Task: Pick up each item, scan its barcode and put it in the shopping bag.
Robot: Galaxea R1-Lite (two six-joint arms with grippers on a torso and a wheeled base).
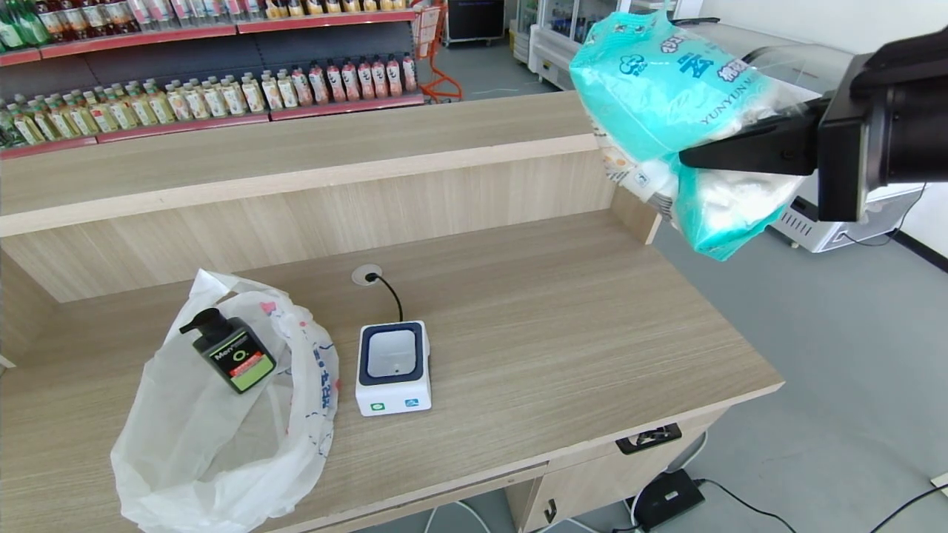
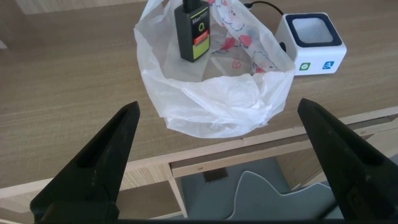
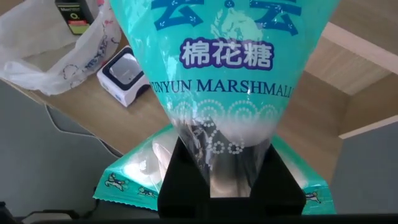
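My right gripper (image 1: 696,157) is shut on a teal marshmallow bag (image 1: 670,111), held high in the air beyond the counter's right end. The same marshmallow bag (image 3: 227,68) hangs pinched between the black fingers (image 3: 186,180) in the right wrist view. A white scanner (image 1: 393,367) sits mid-counter with its window facing up. Left of it lies the white shopping bag (image 1: 215,437), mouth open, with a black pump bottle (image 1: 231,352) in it. My left gripper (image 2: 224,155) hovers open over the counter's front edge, in front of the shopping bag (image 2: 217,99).
A cable (image 1: 389,292) runs from the scanner to a grommet (image 1: 365,275) near the counter's raised back wall (image 1: 296,215). Shelves of bottles (image 1: 215,92) stand behind. A drawer handle (image 1: 649,438) shows under the front edge.
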